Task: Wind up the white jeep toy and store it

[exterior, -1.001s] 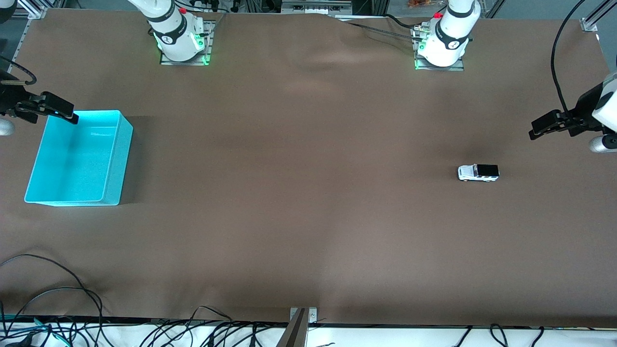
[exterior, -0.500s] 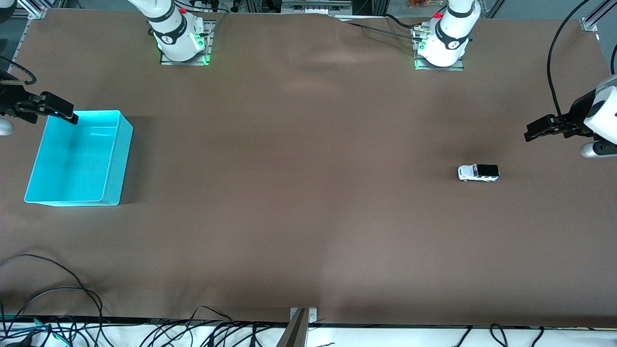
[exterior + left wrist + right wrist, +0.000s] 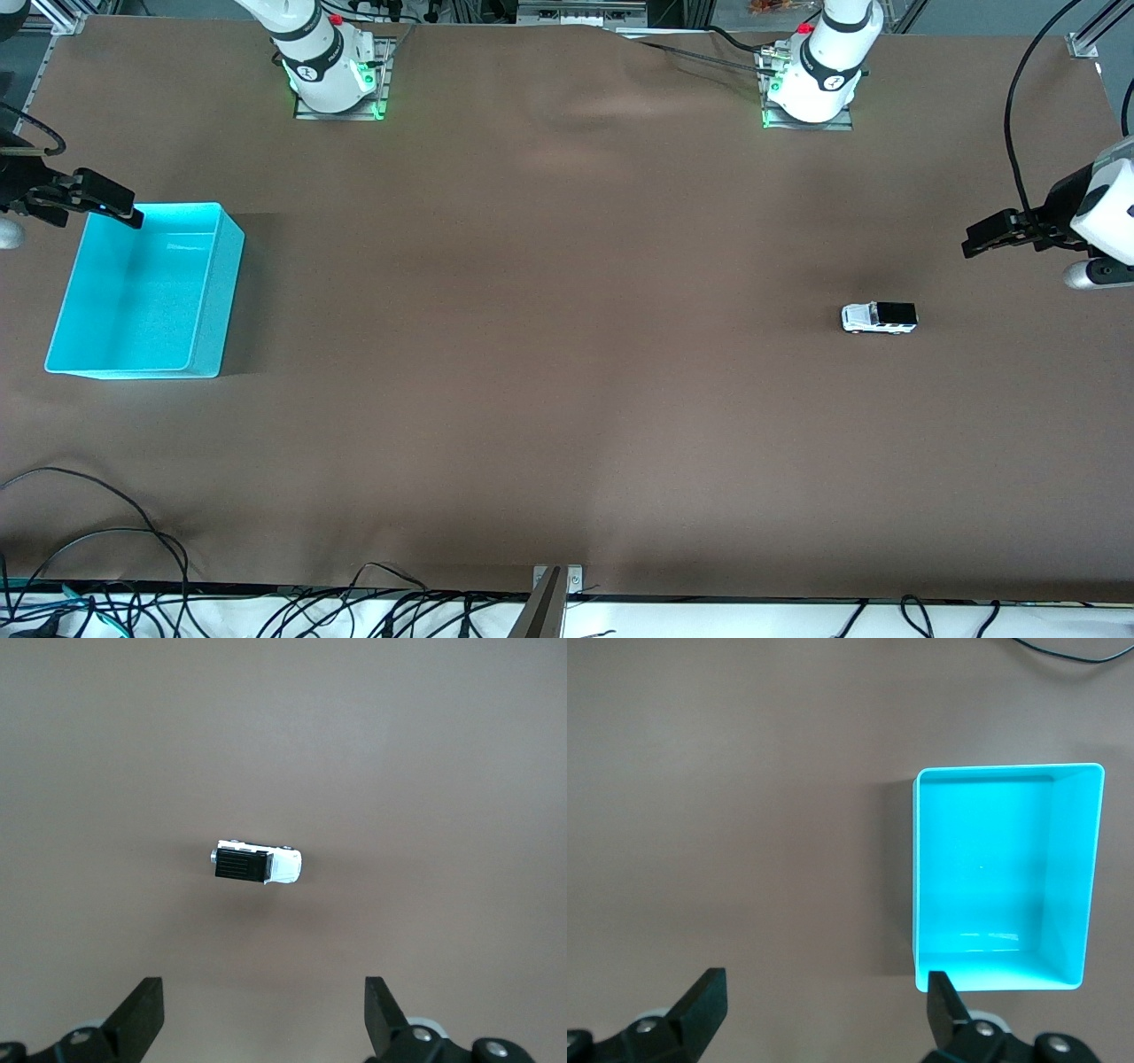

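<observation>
The white jeep toy (image 3: 879, 317) with its black roof rests on its wheels on the brown table, toward the left arm's end; it also shows in the left wrist view (image 3: 257, 864). My left gripper (image 3: 976, 242) hangs open above the table near that end, off to the side of the jeep and apart from it. Nothing lies between its fingers (image 3: 142, 1014). At the right arm's end my right gripper (image 3: 122, 211) is open and empty too, over the farther corner of the turquoise bin (image 3: 215, 292). The bin (image 3: 1068, 877) has nothing in it.
Both arm bases (image 3: 332, 80) (image 3: 811, 84) stand along the table's farthest edge. Loose black cables (image 3: 106, 532) trail over the nearest edge, beside a metal bracket (image 3: 554, 589). Only bare brown table lies between bin and jeep.
My left gripper has shifted a little toward the table's middle, closer to the jeep. The right arm, the jeep and the bin have not moved.
</observation>
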You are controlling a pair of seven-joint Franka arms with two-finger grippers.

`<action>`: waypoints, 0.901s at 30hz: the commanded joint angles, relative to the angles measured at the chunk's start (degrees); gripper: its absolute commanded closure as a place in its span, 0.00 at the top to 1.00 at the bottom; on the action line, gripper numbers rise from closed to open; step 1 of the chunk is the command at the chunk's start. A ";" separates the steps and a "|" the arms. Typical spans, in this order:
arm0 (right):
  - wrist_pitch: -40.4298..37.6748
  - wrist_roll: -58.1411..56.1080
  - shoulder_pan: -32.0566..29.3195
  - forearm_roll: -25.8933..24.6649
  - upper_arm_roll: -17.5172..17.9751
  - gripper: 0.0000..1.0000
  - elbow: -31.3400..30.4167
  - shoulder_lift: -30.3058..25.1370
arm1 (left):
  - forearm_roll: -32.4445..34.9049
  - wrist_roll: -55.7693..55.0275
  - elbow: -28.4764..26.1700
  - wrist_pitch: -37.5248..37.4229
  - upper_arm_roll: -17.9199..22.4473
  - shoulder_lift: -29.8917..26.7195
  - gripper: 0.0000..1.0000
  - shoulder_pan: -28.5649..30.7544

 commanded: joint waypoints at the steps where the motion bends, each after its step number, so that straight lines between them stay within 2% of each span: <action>1: -0.43 0.55 0.21 -0.39 0.72 1.00 1.13 0.04 | -1.54 0.89 -0.08 -0.70 0.28 -0.32 1.00 0.35; 27: -1.22 0.55 0.21 -0.30 1.77 1.00 0.77 -1.02 | -1.54 0.98 -0.16 -0.70 0.28 0.12 1.00 0.43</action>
